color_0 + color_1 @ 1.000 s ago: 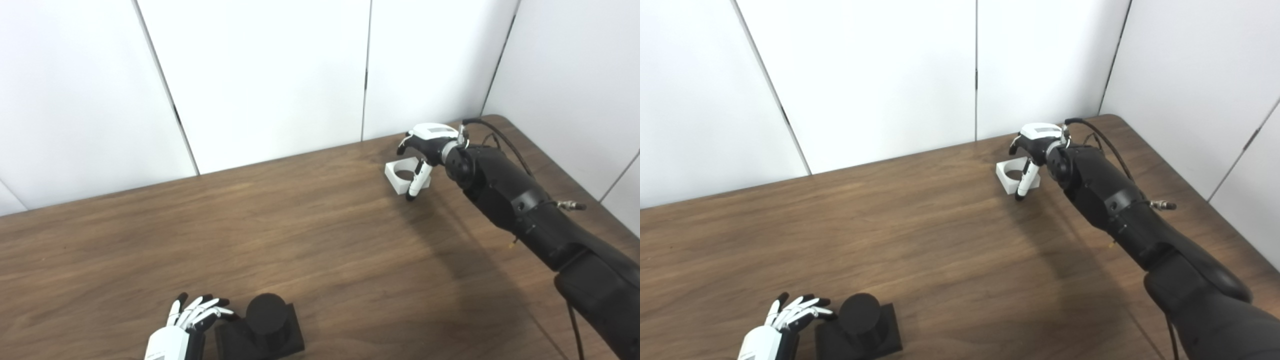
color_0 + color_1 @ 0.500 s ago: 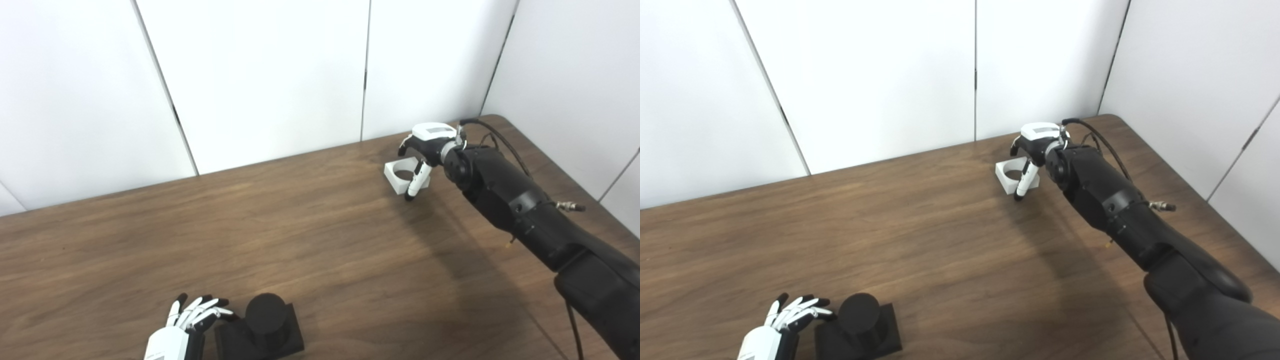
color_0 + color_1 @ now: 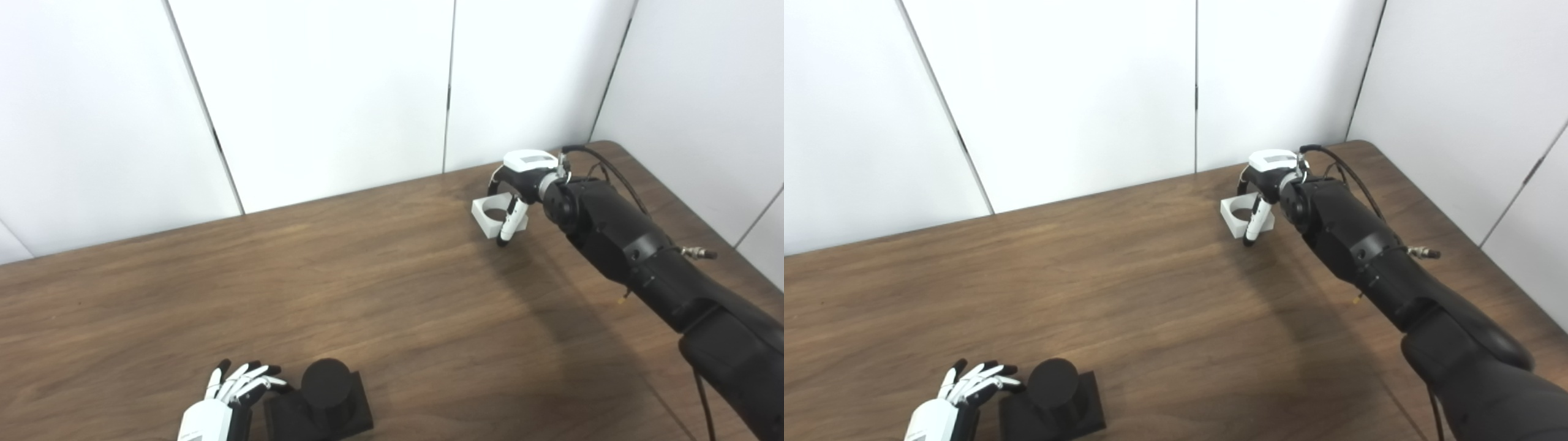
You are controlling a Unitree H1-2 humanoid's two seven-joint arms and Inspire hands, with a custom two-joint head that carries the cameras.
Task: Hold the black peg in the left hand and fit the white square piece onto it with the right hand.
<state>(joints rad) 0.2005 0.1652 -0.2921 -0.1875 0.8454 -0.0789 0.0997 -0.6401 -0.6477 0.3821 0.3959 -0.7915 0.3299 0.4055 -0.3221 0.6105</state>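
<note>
The black peg (image 3: pixel 324 384), a short round post on a square black base, stands at the table's near edge. My left hand (image 3: pixel 223 401) lies just left of it, open, fingers spread and fingertips close to the base. The white square piece (image 3: pixel 495 215), with a round hole through it, rests on the table at the far right. My right hand (image 3: pixel 517 184) hovers over its right side, fingers curled downward around it; one finger (image 3: pixel 508 225) hangs in front of the piece. Whether the fingers touch the piece is unclear.
The brown wooden table (image 3: pixel 367 282) ends at white wall panels behind and to the right. My black right forearm (image 3: pixel 637 257) with a cable crosses the right side of the table.
The right hand has stayed in place over the white piece, fingers curling a little more around it. The left hand and the peg have stayed put.
</note>
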